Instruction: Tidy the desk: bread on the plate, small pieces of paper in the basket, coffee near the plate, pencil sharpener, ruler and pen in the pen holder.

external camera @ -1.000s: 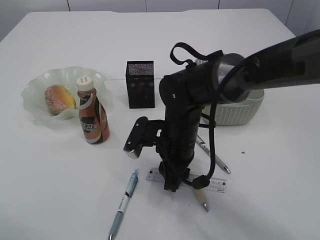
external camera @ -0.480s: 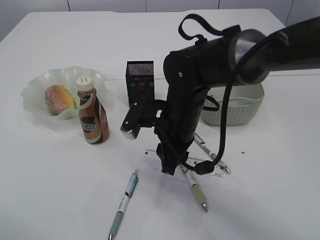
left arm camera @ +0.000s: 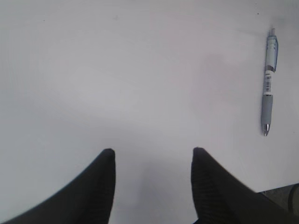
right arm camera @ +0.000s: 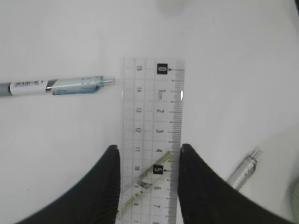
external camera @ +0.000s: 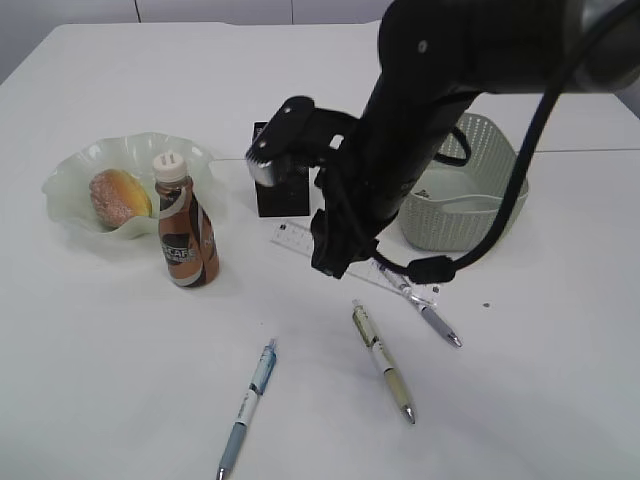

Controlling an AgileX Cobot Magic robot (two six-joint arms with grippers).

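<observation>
My right gripper (external camera: 335,262) is shut on the clear ruler (external camera: 292,238) and holds it above the table, just in front of the black mesh pen holder (external camera: 268,200). In the right wrist view the ruler (right arm camera: 152,102) sits between the jaws (right arm camera: 148,154). Three pens lie on the table: blue (external camera: 252,392), green (external camera: 382,360) and grey (external camera: 435,322). The bread (external camera: 118,197) is on the plate (external camera: 70,165), with the coffee bottle (external camera: 186,235) beside it. My left gripper (left arm camera: 152,156) is open over bare table near the blue pen (left arm camera: 268,84). No pencil sharpener shows.
The grey woven basket (external camera: 495,205) stands at the back right, partly behind my right arm. The arm hides much of the pen holder. The plate and bottle are at the left.
My right arm has risen and moved back toward the pen holder, lifting the ruler off the table. The pens, bottle and plate have not moved.
</observation>
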